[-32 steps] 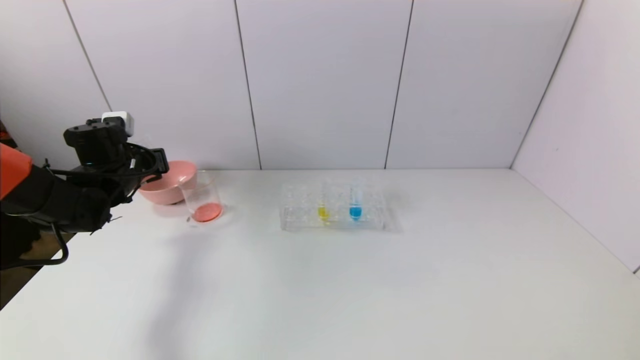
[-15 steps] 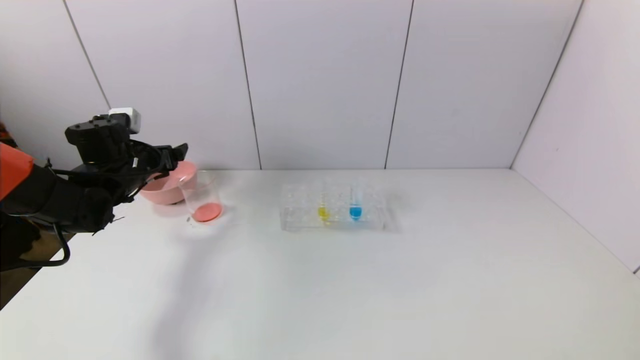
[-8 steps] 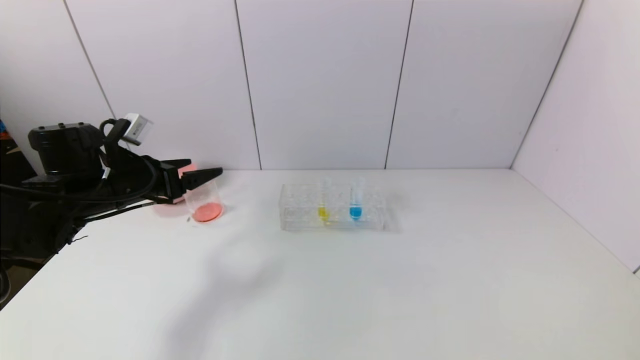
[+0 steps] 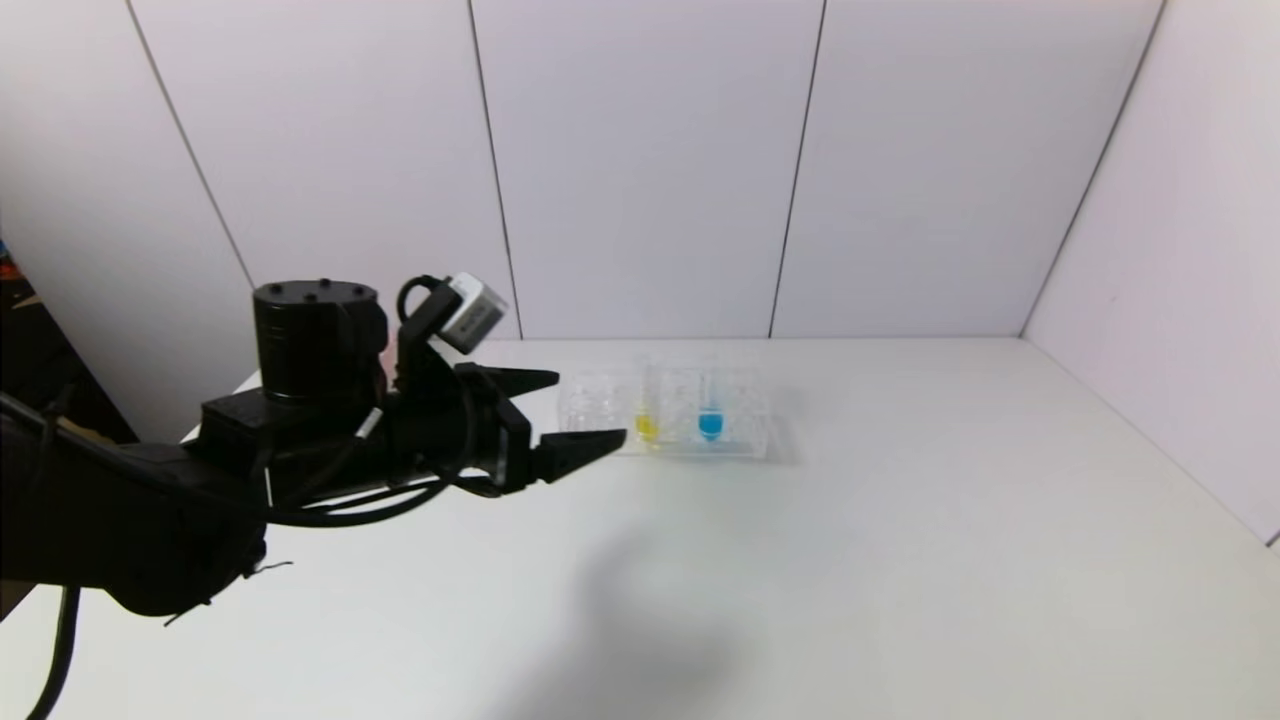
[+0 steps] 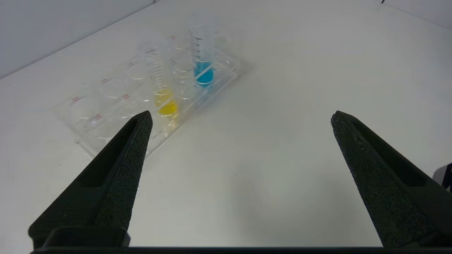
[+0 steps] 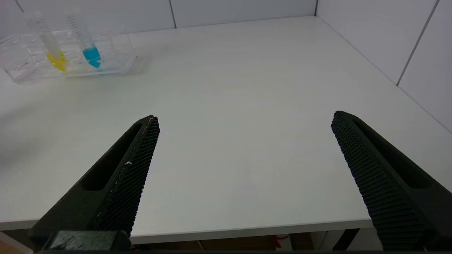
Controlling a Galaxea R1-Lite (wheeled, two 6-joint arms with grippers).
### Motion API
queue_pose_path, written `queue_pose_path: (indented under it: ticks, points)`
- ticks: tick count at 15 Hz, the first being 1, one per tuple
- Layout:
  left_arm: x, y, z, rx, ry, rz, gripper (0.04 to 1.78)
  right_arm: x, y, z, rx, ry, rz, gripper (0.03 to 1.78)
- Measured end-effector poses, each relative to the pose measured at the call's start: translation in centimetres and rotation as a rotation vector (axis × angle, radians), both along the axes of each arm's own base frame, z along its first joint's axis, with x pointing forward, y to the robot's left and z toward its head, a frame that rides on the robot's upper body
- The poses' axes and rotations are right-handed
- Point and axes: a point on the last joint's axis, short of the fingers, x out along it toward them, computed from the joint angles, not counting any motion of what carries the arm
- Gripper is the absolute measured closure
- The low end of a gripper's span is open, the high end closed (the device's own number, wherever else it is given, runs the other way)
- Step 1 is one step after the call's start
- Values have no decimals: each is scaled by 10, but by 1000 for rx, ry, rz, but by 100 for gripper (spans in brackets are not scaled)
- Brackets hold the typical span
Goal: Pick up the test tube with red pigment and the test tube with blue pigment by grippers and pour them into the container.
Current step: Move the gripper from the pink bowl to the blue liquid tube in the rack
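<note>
The test tube with blue pigment [image 4: 711,418] stands upright in a clear rack [image 4: 600,392] at the back middle of the table. It also shows in the left wrist view [image 5: 203,56] and the right wrist view [image 6: 87,39]. My left gripper [image 4: 583,409] is open and empty, hovering just left of the rack's near left end; the left wrist view [image 5: 241,116] shows its jaws wide apart. My right gripper [image 6: 245,116] is open and empty over the table's near edge, out of the head view. The test tube with red pigment is out of view. The container is hidden behind my left arm.
A yellow-liquid tube [image 4: 647,424] stands in the rack left of the blue one and shows in the left wrist view [image 5: 163,95]. White wall panels close the back and right sides. The white table [image 4: 900,560] spreads bare in front of and right of the rack.
My left arm has swung from beside the beaker and pink bowl at the far left to just left of the rack, with its jaws open. It now covers the beaker and bowl.
</note>
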Motion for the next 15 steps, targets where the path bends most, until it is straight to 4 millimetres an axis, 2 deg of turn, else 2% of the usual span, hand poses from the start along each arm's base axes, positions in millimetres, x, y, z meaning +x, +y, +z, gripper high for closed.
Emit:
queue_pose_path:
  ticks: [4,8,12,15]
  points:
    - [-32,-89,-4,61,-44,135,6,0,0,0,0,0,0,4]
    - [-36,-164,-6,50,-45,440,6,0,0,0,0,0,0,4]
    - [-26,-214,-14,14,4,697,6,0,0,0,0,0,0,4]
    - [-16,-238,-32,17,14,808,6,0,0,0,0,0,0,4]
